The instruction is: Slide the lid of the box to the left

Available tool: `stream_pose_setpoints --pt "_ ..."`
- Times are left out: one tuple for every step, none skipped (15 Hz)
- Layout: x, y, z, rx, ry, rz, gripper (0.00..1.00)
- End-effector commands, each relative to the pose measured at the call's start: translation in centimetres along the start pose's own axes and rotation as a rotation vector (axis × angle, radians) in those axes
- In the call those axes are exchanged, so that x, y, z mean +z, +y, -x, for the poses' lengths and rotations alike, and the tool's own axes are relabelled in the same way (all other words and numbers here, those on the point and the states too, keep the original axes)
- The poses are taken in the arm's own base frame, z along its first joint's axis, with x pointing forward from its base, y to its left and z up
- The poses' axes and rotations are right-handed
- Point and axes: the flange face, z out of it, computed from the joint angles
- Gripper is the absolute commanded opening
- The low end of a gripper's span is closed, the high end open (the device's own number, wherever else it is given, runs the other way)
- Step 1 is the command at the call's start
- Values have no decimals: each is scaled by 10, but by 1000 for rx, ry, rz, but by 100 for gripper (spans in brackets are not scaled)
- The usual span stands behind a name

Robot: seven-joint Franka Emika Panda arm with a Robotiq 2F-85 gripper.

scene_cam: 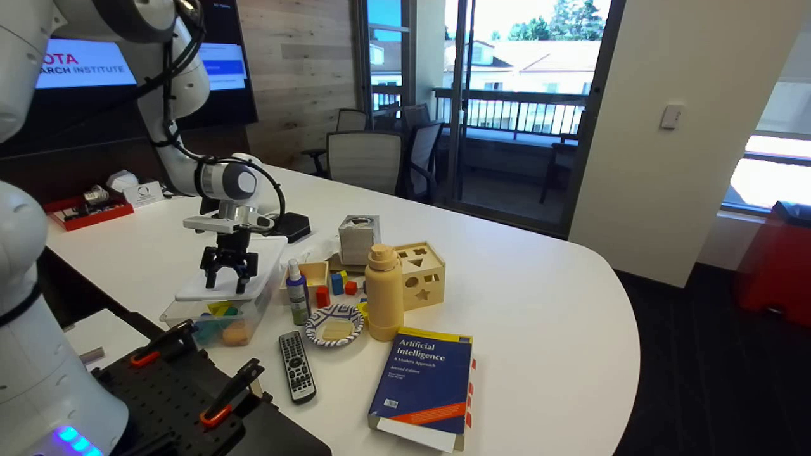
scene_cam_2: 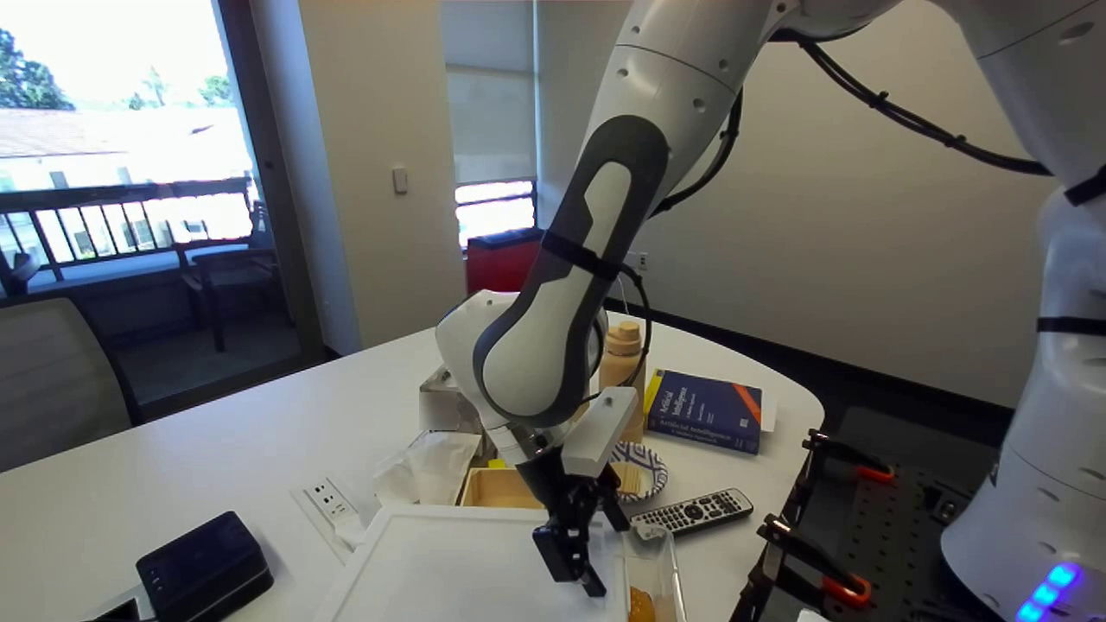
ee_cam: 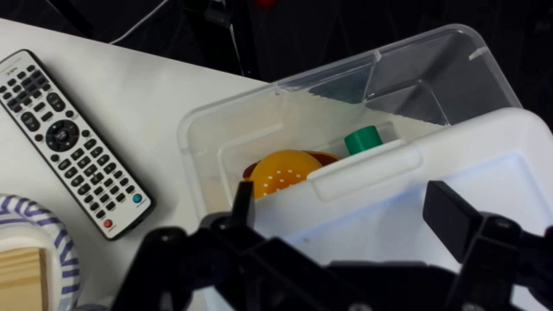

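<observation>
The lid (scene_cam: pixel 269 256) is a flat whitish cover. It lies across most of the clear box and leaves a strip open at the end near the robot base. It shows in an exterior view (scene_cam_2: pixel 467 561) and the wrist view (ee_cam: pixel 484 172). The box (scene_cam: pixel 256 310) holds colourful items; an orange bun and a green piece show through the gap in the wrist view (ee_cam: pixel 207 129). My gripper (scene_cam: pixel 225 283) points down over the lid near this open end. Its fingers are wide apart with nothing between them in the wrist view (ee_cam: pixel 341 194). I cannot tell whether the fingertips touch the lid.
A remote (scene_cam: pixel 296 367), a patterned bowl (scene_cam: pixel 334 325), a spray bottle (scene_cam: pixel 297 294) and a tan bottle (scene_cam: pixel 384 294) stand beside the box. A wooden shape cube (scene_cam: pixel 421 275) and a book (scene_cam: pixel 424 386) lie farther off. The table edge is close to the box's open end.
</observation>
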Motion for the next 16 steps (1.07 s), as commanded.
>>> stream_pose_setpoints --pt "0 4 2 32 -31 12 100" --pt "1 4 2 34 -35 13 100" --pt "2 4 2 36 -35 13 100" --pt "3 4 1 39 -29 14 100" --pt "6 3 0 42 -26 19 100" --pt "7 2 0 50 -27 26 100" --pt "7 2 0 61 -29 31 100" --pt "8 2 0 68 -31 35 100" --pt "8 3 0 79 -35 37 100" --pt "9 3 1 85 -37 39 100" --pt "9 4 1 93 -40 41 100" --pt "10 4 2 95 -46 43 100" --pt "10 5 3 103 -48 45 100" --pt "12 6 3 112 -55 50 100" --pt "13 6 4 115 -61 54 100" --pt "15 6 4 117 -73 57 100"
